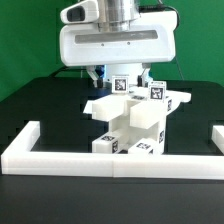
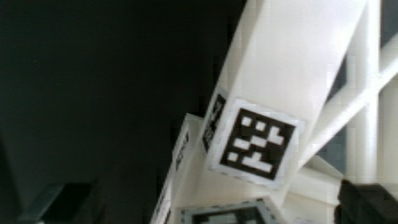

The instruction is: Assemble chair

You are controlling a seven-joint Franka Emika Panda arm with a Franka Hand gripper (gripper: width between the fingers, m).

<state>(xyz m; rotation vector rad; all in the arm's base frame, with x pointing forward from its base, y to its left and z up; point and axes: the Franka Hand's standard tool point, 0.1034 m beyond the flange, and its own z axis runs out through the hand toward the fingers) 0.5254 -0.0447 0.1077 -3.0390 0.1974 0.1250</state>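
Exterior view showed the chair standing near the middle of the black table, just behind the long low white border wall that ran along the front edge. It was a blocky white stack of slabs and posts, partly joined, with small black-and-white square tags on several faces. The tool hung just above the upper parts of the chair, under the arm's broad white wrist housing. Its jaws stood wide and nothing was gripped between them, though whether a fingertip touched a part could not be told from this angle.

Wrist view was filled by a tall white post running at a slant, with a square tag on its face; the tool's fingers were not clearly seen there.

As a judgement, the parts looked like rigid, hard plastic: stiff, fairly light, and smooth enough to slip if pinched on a corner. The joints seemed loose-fitting, so a sideways push could topple or shift the stack. The soundest hold would likely be across two flat parallel faces of a post or slab, near its middle, clear of the tags and of neighbouring pieces, with the jaws square to the faces
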